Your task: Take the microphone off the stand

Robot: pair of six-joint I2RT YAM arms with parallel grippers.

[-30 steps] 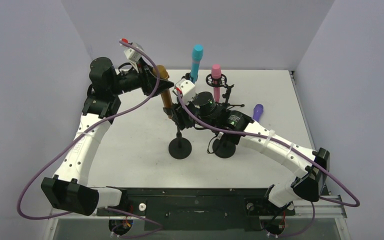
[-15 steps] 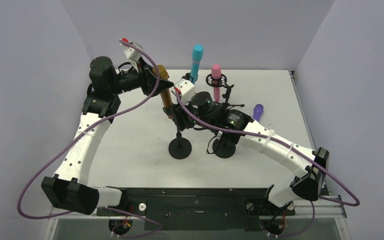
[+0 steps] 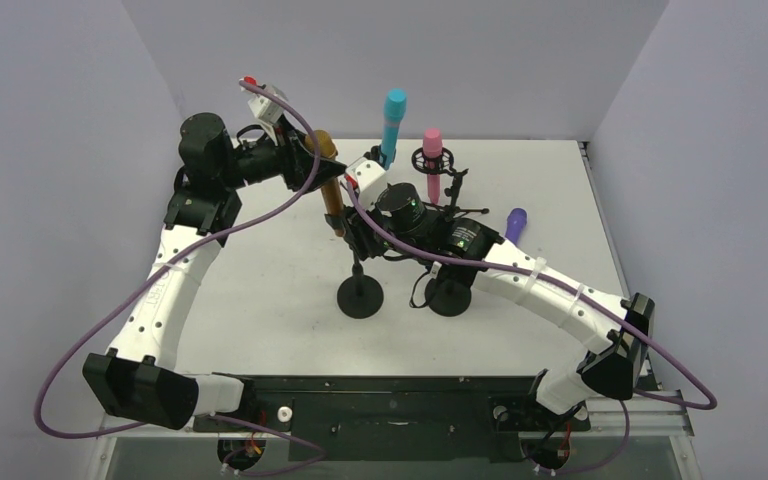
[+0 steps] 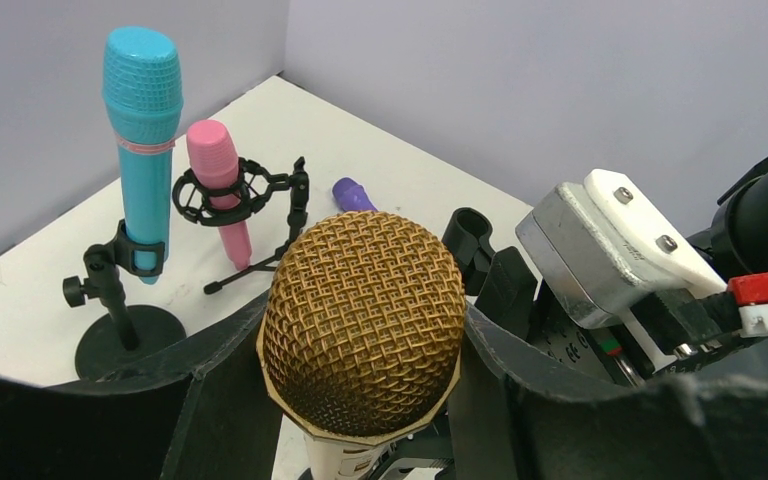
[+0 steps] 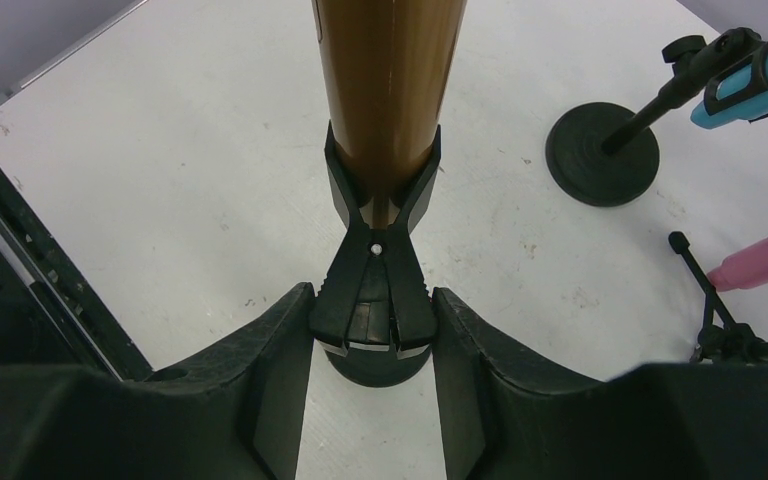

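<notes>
The gold microphone (image 3: 332, 190) stands upright in the black clip (image 5: 380, 260) of its stand, above the round base (image 3: 360, 298). My left gripper (image 3: 325, 165) is shut on the microphone's mesh head (image 4: 362, 320), one finger on each side. My right gripper (image 3: 355, 232) sits lower, its fingers (image 5: 280, 370) pressed on both sides of the clip's rear handles. In the right wrist view the brown microphone body (image 5: 390, 70) still sits between the clip's prongs, and the right gripper (image 5: 372, 345) is closed on the clip.
A blue microphone (image 3: 392, 120) stands on its own stand behind. A pink microphone (image 3: 433, 160) sits in a shock mount on a small tripod. A purple microphone (image 3: 515, 222) lies at the right. Another round base (image 3: 448, 297) sits under my right arm.
My right gripper has closed slightly further. The left gripper and the gold microphone have stayed in place.
</notes>
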